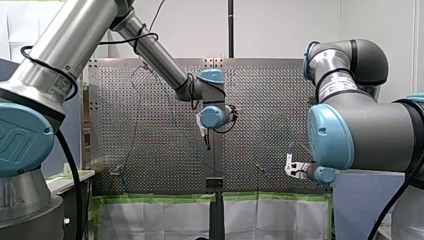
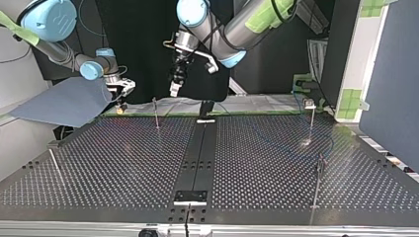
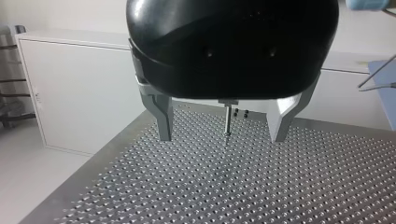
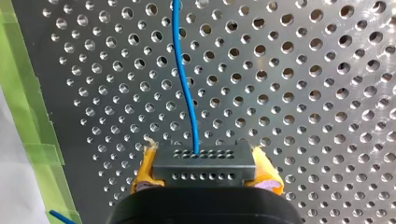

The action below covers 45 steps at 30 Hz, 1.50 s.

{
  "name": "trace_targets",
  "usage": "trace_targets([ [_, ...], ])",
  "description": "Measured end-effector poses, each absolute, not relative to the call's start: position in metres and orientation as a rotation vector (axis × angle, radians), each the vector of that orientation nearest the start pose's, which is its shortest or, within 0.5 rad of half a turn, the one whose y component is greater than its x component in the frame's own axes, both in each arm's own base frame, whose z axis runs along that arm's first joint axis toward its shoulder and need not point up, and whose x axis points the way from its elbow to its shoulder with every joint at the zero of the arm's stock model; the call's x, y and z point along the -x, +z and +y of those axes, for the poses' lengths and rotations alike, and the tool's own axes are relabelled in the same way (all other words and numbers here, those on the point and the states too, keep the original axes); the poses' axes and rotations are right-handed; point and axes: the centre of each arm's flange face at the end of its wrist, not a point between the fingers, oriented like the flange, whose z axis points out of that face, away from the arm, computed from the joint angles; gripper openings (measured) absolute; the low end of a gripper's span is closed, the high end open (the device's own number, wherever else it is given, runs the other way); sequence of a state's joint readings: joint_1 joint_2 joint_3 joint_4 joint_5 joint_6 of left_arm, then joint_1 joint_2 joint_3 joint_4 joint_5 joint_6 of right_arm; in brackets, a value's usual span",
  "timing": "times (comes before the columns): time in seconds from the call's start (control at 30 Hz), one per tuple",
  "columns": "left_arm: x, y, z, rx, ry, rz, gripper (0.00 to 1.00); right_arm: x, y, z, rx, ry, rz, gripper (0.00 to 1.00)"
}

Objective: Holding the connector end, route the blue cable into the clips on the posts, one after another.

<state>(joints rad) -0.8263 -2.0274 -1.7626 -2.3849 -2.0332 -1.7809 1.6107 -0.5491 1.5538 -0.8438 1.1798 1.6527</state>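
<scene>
My right gripper (image 4: pixel 205 164), with yellow pads (image 4: pixel 145 168), is shut on a dark grey connector block (image 4: pixel 204 175). The blue cable (image 4: pixel 186 84) leaves the block and runs ahead over the perforated plate. This gripper (image 2: pixel 122 96) hangs over the back edge at the top view's left. My left gripper (image 3: pixel 222 137) stands open with nothing between its metal fingers (image 3: pixel 163 122). A thin post (image 3: pixel 227 122) stands ahead of it, in line with the gap. Seen from across the table, the left gripper (image 2: pixel 174 89) hovers above the back middle, near a post (image 2: pixel 156 113).
More clip posts stand at the top view's right (image 2: pixel 312 118), front right (image 2: pixel 318 182) and front left (image 2: pixel 54 165). A dark rail (image 2: pixel 197 158) runs down the table's middle. Green tape (image 4: pixel 28 116) lines the plate's edge beside my right gripper.
</scene>
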Motion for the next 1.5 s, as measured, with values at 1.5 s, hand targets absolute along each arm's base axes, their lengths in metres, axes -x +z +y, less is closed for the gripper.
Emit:
trace_targets([
  [1.5, -0.254, 0.144, -0.373, 0.137, -0.595, 1.575, 1.0, -0.195, -0.055, -0.641, -1.633, 1.465, -1.145, 0.0],
])
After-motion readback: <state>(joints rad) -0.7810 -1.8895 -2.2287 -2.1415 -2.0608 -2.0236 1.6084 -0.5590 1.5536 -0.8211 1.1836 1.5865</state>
